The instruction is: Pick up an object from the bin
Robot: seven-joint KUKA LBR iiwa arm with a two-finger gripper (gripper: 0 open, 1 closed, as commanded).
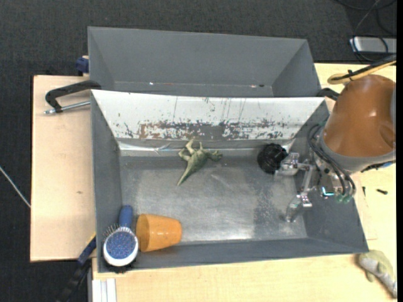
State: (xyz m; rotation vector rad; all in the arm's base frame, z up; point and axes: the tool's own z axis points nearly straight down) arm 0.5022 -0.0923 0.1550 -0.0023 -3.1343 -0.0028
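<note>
Black round thing (271, 158) lies by the back wall on the bin's right, just beside the gripper (291, 189), whose fingers (296, 207) stand apart with nothing between them. Further left lies a green toy dinosaur (198, 158). In the near left corner an orange cup (158, 231) on its side touches a blue round brush (121, 244). The grey bin (104, 187) sits on a pale wooden surface (56, 168) over dark carpet (189, 5).

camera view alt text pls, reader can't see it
The arm's gripper hangs open and empty at the right end of a grey metal bin, beside a black round thing. A green toy dinosaur lies by the back wall; an orange cup and blue brush lie front left.
</note>
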